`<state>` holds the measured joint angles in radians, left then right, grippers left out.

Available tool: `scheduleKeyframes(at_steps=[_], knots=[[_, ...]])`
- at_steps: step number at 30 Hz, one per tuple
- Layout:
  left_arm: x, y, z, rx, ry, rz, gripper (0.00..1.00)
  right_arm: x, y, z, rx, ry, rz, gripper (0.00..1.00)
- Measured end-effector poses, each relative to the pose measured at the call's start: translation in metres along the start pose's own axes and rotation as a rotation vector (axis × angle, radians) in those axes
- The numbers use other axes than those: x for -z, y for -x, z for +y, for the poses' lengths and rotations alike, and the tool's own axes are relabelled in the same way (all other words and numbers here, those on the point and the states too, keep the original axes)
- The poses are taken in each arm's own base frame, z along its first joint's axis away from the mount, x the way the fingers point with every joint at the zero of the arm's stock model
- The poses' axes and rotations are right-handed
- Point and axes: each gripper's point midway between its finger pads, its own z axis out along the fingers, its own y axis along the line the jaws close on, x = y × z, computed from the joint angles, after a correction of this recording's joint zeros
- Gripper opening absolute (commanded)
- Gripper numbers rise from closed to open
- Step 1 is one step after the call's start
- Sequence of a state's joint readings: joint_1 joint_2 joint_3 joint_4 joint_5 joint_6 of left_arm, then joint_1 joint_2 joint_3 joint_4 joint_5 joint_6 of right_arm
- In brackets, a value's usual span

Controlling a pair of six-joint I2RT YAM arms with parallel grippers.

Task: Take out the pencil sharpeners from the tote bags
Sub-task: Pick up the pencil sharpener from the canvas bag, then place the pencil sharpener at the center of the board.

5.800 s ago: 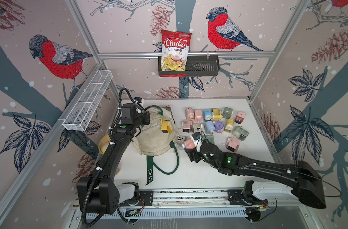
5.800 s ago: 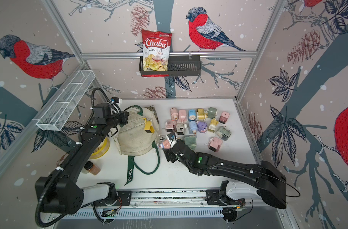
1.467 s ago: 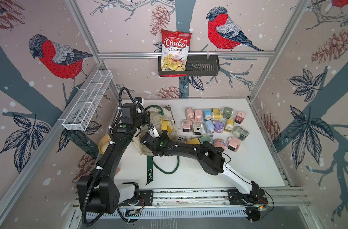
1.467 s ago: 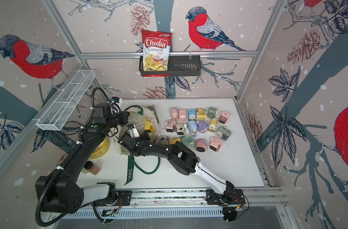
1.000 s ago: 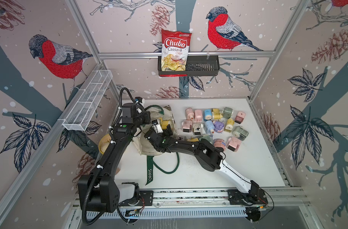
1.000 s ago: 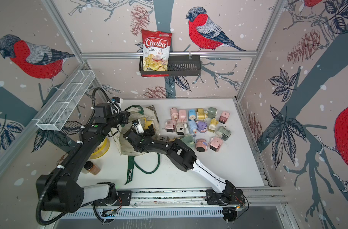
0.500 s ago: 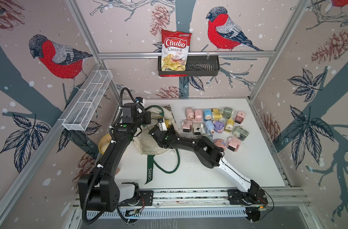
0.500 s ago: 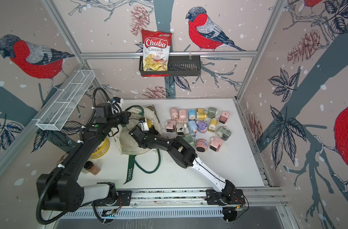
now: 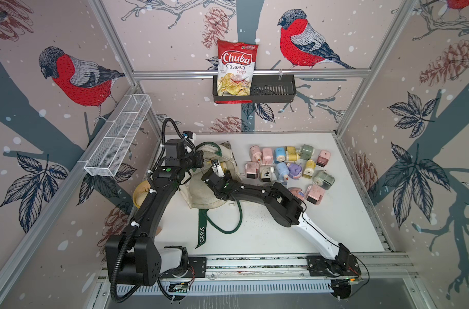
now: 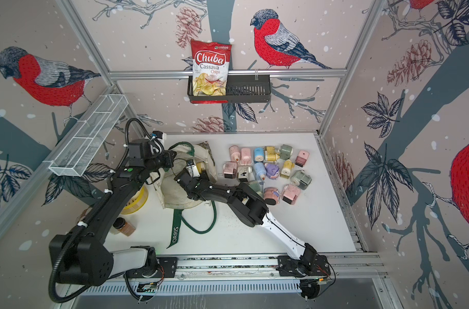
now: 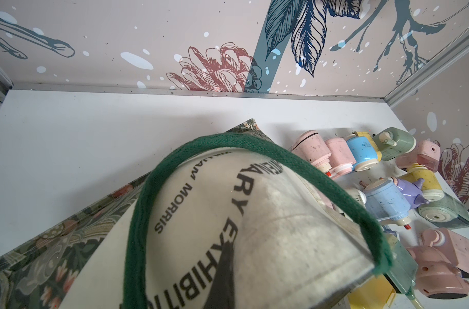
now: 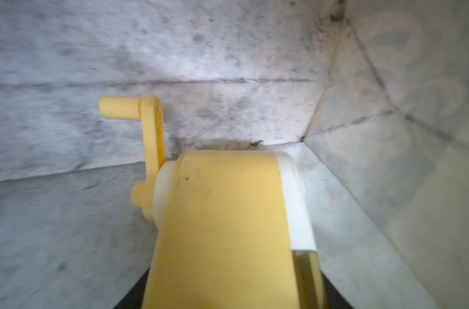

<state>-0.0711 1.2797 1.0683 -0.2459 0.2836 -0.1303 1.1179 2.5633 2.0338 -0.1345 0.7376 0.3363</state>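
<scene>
The tote bag (image 9: 204, 192) is laid at the left rear of the tabletop (image 9: 268, 235), its rim pinched up by the closed left gripper (image 9: 200, 162); the right gripper (image 9: 218, 171) is set inside its mouth astride a yellow sharpener (image 12: 222, 227), hemmed in by fabric walls; whether it is clamped cannot be told; other pencil sharpeners (image 9: 287, 168) are clustered just beside the bag; bare tabletop is seen front right.

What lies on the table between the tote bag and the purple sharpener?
Three sharpeners in a row, in both top views: a pink one, a cream one, a blue one.
</scene>
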Motion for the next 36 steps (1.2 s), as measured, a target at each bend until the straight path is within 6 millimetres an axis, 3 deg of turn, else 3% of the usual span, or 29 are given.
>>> scheduleKeyframes(at_steps=[5,11,17,23,28,32,36], knots=[[0.000,0.000,0.000,0.000,0.000,0.000,0.00,0.032,0.008,0.024,0.029,0.119,-0.001,0.38],[0.000,0.000,-0.001,-0.001,-0.001,0.000,0.00,0.082,-0.017,0.032,0.118,0.239,0.039,0.37],[0.000,0.000,0.000,-0.001,0.002,0.000,0.00,0.140,-0.033,0.022,0.158,0.355,0.051,0.34],[0.000,0.000,0.000,-0.002,0.003,0.000,0.00,0.191,-0.044,-0.013,0.140,0.424,0.061,0.34],[0.000,0.000,-0.001,-0.003,0.004,0.000,0.00,0.220,-0.052,-0.054,0.094,0.431,0.054,0.34],[0.000,0.000,0.000,-0.004,0.009,0.000,0.00,0.225,-0.057,-0.099,0.034,0.371,0.060,0.35],[-0.001,0.000,0.000,-0.004,0.011,0.001,0.00,0.217,-0.057,-0.166,-0.094,0.260,0.062,0.34]])
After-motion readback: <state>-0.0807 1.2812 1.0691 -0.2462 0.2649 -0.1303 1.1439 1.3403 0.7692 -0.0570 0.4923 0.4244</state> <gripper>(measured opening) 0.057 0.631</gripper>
